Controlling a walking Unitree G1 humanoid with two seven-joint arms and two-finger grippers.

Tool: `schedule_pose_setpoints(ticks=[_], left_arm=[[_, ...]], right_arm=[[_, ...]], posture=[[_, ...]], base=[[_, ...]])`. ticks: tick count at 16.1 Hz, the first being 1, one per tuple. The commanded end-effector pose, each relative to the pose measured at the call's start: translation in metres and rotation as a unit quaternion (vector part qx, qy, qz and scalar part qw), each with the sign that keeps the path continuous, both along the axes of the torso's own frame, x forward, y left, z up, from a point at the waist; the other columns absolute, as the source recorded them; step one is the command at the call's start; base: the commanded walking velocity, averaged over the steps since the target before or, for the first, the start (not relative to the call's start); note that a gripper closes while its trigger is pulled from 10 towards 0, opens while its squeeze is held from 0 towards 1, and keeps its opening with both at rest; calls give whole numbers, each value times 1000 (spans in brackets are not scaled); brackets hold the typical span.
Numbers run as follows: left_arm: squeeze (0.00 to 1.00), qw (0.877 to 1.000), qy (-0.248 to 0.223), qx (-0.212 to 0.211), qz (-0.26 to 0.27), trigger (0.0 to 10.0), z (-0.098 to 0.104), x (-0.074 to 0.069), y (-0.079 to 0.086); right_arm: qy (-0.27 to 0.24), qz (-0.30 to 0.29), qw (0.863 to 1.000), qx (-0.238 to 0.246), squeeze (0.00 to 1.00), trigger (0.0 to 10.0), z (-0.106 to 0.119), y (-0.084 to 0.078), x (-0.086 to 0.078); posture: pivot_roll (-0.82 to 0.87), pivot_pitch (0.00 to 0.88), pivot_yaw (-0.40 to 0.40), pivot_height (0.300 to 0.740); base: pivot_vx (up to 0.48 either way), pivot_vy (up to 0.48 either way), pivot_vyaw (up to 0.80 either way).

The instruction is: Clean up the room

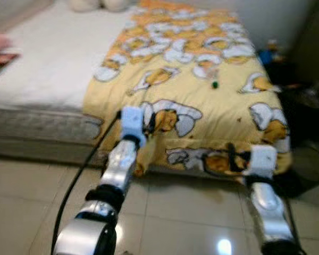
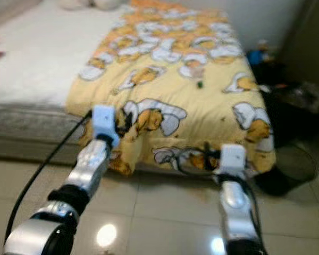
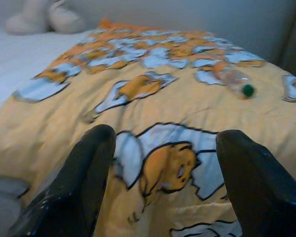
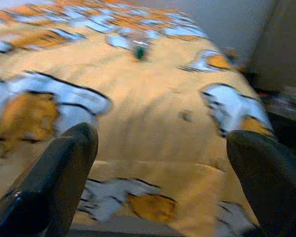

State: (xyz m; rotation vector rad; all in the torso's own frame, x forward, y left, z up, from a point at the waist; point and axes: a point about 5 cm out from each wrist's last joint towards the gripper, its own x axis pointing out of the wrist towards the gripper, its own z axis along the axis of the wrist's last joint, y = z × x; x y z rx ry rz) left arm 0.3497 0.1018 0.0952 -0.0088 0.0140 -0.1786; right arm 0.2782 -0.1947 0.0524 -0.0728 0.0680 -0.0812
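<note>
We judged the main risk was the clear plastic bottle [image 3: 234, 79] rolling off the yellow cartoon blanket [image 1: 191, 85] if a reaching finger nudged its rounded side, since it lay loose on soft folds. The bottle rested mid-blanket, well beyond both grippers. Our left gripper [image 3: 163, 182] and right gripper [image 4: 163, 187] were held out level at the blanket's near edge, fingers spread wide and holding nothing

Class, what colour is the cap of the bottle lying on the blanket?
Green; the bottle cap shows best in the left wrist view.
</note>
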Motion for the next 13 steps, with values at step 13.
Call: schedule_pose_setpoints(ticks=[13], left_arm=[[0,999,-13,11,-33,10000,10,4,-1]], right_arm=[[-11,3,1000,-10,0,10000,5,1,9]], posture=[[14,0,26,740]], base=[[477,0,105]])
